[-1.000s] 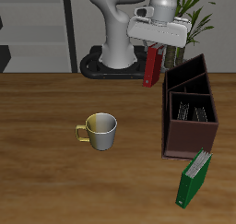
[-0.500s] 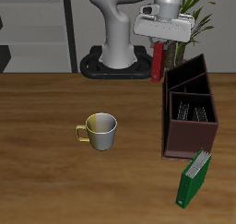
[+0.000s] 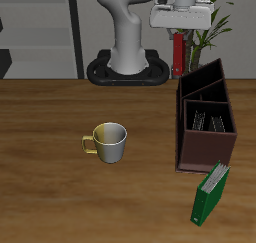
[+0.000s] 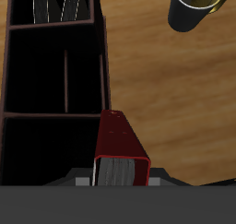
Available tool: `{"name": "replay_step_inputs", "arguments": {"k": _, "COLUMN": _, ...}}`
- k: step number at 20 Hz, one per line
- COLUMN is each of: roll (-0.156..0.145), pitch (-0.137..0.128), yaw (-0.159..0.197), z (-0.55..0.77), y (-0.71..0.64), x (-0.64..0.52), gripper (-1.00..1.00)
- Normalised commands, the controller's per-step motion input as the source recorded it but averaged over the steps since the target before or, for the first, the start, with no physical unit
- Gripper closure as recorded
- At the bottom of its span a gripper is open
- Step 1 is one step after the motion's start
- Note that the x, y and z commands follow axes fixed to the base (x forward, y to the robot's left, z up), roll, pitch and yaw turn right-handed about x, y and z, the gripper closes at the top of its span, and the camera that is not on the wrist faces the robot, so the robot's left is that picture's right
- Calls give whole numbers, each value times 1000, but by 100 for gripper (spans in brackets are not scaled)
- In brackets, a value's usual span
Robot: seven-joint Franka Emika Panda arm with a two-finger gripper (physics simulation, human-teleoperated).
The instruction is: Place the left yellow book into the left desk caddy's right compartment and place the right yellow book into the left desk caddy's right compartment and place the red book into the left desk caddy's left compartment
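Currently, reading the exterior view from its left edge across, the first item is a metal mug (image 3: 108,141) with a yellow handle, standing upright on the table (image 3: 50,197) and well apart from every task item. It plays no part in the task.

Next comes the tool (image 3: 180,33), raised high above the back of the table. It is clenched on the red book (image 3: 180,50), which hangs upright beneath it, clear of the table surface. The wrist view confirms this: the red book (image 4: 122,147) projects from the tool (image 4: 118,172), with the caddy lying beyond it.

Further across stands the left desk caddy (image 3: 207,120). Two grey striped books are visible standing in the section nearer the table's front edge, the right compartment (image 3: 210,119). These appear to be the left yellow book (image 3: 201,119) and the right yellow book (image 3: 218,119), although which is which cannot be told. The other section, the left compartment (image 3: 206,84), looks empty and sits just below and beside the hanging red book.

A green book (image 3: 210,193) leans near the caddy's front end.

Assessment: both yellow-book placements appear complete. Remaining: lower the red book into the left compartment and release it.
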Motion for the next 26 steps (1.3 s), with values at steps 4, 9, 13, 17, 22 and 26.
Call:
{"name": "replay_step_inputs", "arguments": {"k": 4, "roll": 17, "pitch": 15, "yaw": 2, "z": 238, "y": 50, "x": 1, "gripper": 100}}
{"name": "replay_step_inputs", "arguments": {"k": 9, "roll": 78, "pitch": 118, "yaw": -72, "z": 48, "y": 176, "x": 261, "gripper": 100}}
{"name": "replay_step_inputs", "arguments": {"k": 13, "roll": 70, "pitch": 96, "yaw": -71, "z": -44, "y": 194, "x": 146, "gripper": 100}}
{"name": "replay_step_inputs", "arguments": {"k": 17, "roll": 62, "pitch": 75, "yaw": -11, "z": -116, "y": 195, "x": 11, "gripper": 100}}
{"name": "replay_step_inputs", "arguments": {"k": 22, "roll": 23, "pitch": 78, "yaw": -25, "z": -39, "y": 77, "x": 114, "gripper": 100}}
{"name": "replay_step_inputs", "arguments": {"k": 26, "roll": 27, "pitch": -4, "yaw": 15, "z": 30, "y": 198, "x": -12, "gripper": 100}}
